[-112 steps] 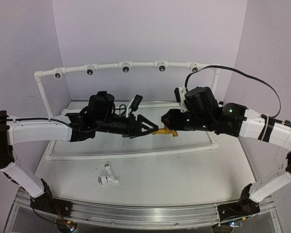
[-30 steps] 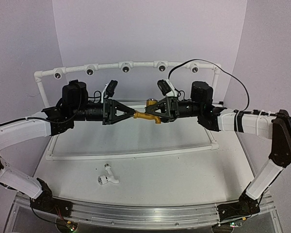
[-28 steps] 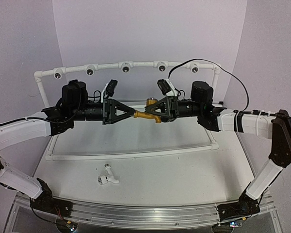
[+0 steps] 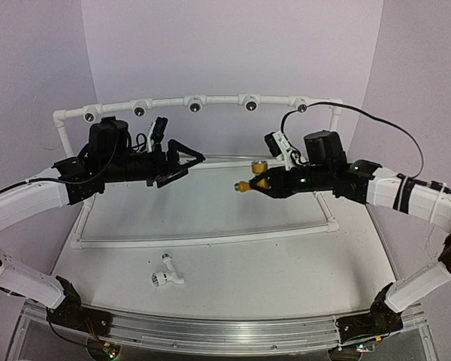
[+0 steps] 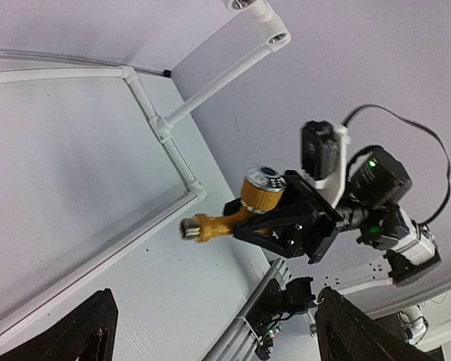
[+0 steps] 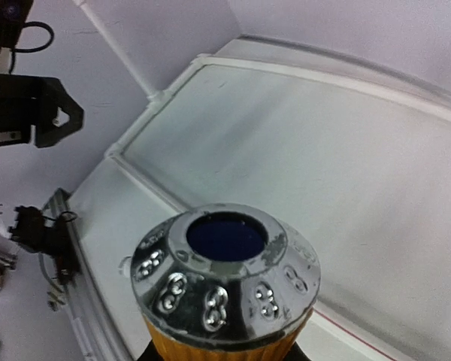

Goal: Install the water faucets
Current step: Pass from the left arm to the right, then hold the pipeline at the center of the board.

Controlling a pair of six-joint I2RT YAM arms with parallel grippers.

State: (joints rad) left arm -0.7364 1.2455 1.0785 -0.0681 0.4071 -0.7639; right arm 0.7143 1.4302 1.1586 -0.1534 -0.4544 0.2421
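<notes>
The yellow-orange faucet (image 4: 249,184) hangs in the air above the table's middle, and my right gripper (image 4: 269,180) is shut on it. Its threaded end (image 5: 189,228) points left toward my left gripper. Its chrome-capped knob (image 6: 225,278) fills the right wrist view, with the right gripper's dark fingers barely showing beneath it. My left gripper (image 4: 186,164) stands open and holds nothing, a short way left of the faucet. In its wrist view its fingers (image 5: 79,331) sit far apart. The white faucet (image 4: 167,274) lies on the table near the front.
A white pipe frame (image 4: 165,100) with several round dark sockets runs along the back, above the table. Its lower rail (image 4: 210,238) lies across the table. A metal rail (image 4: 225,331) borders the near edge. A black cable (image 4: 383,120) arcs over the right arm.
My left gripper has opened, let go of the yellow-orange faucet and drawn back to the left. The right gripper has shut on the faucet and now carries it alone, slightly lower.
</notes>
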